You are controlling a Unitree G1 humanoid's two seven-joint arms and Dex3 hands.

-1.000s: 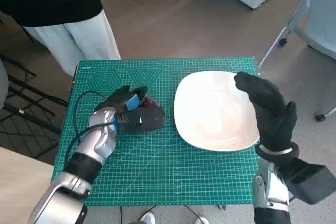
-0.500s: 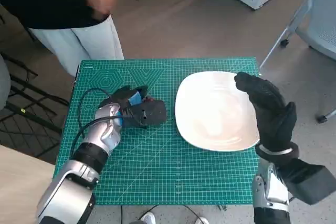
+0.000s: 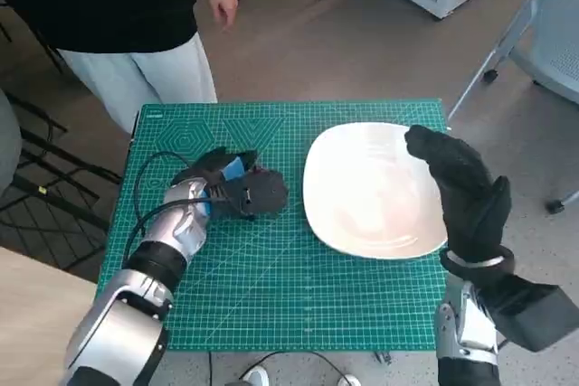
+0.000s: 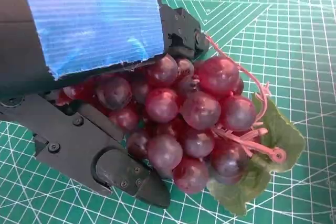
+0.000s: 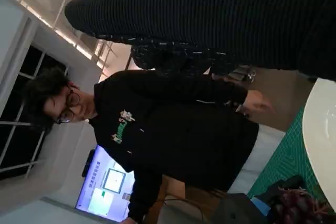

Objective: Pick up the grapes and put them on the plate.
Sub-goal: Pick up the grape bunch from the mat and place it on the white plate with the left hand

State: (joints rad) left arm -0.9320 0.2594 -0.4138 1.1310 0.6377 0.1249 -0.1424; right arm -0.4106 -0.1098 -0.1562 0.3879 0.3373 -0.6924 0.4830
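A bunch of dark red grapes (image 4: 195, 113) with a pink stem and a green leaf (image 4: 275, 140) lies on the green cutting mat (image 3: 298, 296). My left hand (image 3: 237, 189) wraps it, black fingers (image 4: 123, 169) against both sides of the bunch. In the head view only a bit of red grapes (image 3: 256, 173) shows past that hand. The empty white plate (image 3: 371, 192) lies on the mat to the right of the grapes. My gloved right hand (image 3: 463, 189) stands raised over the plate's right rim, fingers stretched out, holding nothing. The right wrist view catches the grapes (image 5: 295, 204) and the plate's rim (image 5: 320, 129).
A person in a black top and white trousers (image 3: 118, 15) stands at the table's far left corner, one hand hanging. A black cable (image 3: 143, 180) loops over the mat behind my left hand. Chair legs (image 3: 493, 51) stand at the right.
My left hand has slid slightly right over the grapes. The person's hand has come down into view at the back. My right hand has stayed still.
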